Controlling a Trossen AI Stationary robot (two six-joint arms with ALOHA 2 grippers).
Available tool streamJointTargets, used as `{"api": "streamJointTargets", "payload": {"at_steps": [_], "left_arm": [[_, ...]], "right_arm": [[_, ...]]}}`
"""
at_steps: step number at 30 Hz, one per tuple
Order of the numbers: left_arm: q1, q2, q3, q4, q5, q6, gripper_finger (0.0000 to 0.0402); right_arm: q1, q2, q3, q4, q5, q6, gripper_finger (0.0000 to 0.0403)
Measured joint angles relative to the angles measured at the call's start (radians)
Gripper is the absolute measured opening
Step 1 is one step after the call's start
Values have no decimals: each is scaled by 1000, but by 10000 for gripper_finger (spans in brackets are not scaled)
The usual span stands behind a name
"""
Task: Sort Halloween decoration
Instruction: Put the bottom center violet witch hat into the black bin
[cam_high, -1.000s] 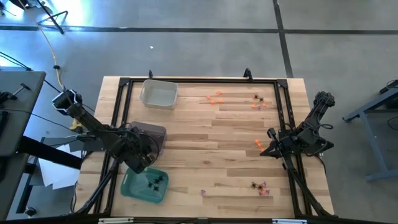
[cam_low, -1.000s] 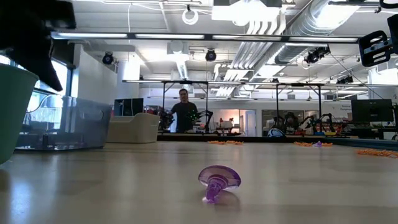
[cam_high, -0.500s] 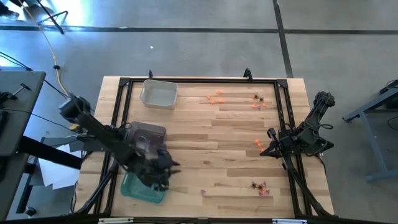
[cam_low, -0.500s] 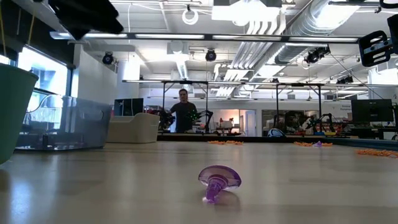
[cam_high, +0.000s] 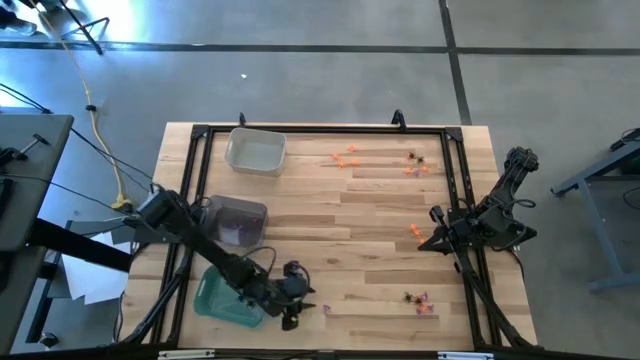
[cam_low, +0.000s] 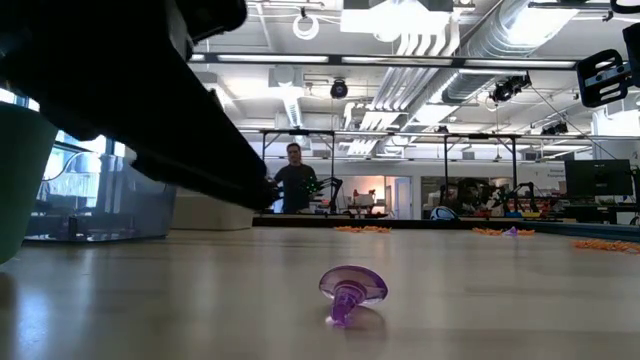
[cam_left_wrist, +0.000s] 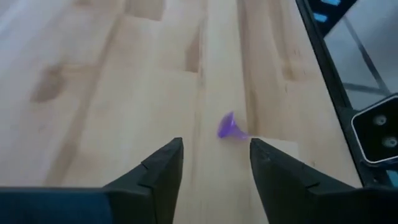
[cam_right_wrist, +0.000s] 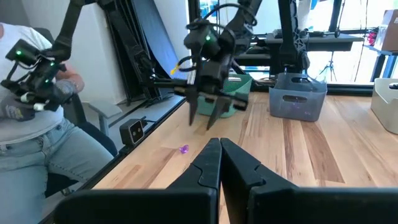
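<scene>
Your left gripper (cam_high: 293, 318) hangs over the near edge of the pale wooden table (cam_high: 340, 215), at about 7 o'clock from its centre, with its two dark fingers (cam_left_wrist: 163, 163) spread wide and nothing between them. Just beyond those fingers, toward 3 o'clock, a tiny purple funnel-shaped plastic trinket (cam_left_wrist: 229, 127) lies tipped on its side on the bare boards, apart from both fingers; the low view shows a purple piece with its flared rim uppermost and the stem angled down. At 9 o'clock from the gripper sits the green plastic tray (cam_high: 226, 300), with the arm crossing over it. Farther along the near edge, around 5 o'clock, you have a small mixed cluster of purple, orange and black trinkets (cam_high: 418, 300). Behind the green tray stands a translucent grey-purple plastic bin (cam_high: 238, 218). Your right gripper (cam_right_wrist: 220, 147) waits at the 3 o'clock side of the table, its fingers pressed together and holding nothing, and a few orange trinkets (cam_high: 415, 232) lie just beside it. At the far side, an off-white rectangular plastic tray (cam_high: 255, 151) sits near 11 o'clock, and more orange and black trinkets (cam_high: 348, 157) are scattered from 12 to 1 o'clock. Beyond the table, a seated person (cam_right_wrist: 34, 134) in jeans holds a controller.
</scene>
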Motion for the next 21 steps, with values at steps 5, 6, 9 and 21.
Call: {"api": "streamJointTargets", "payload": {"at_steps": [5,6,9,21], "left_arm": [[2,73,64,-5,32,70,190],[3,84,76,-6,36,83,191],[9,111,102,-5,48,116,189],[53,174,143,8,107,167,189]], "right_arm": [[0,1,0,0,0,0,0],[0,1,0,0,0,0,0],[0,1,0,0,0,0,0],[0,0,0,0,0,0,0]]}}
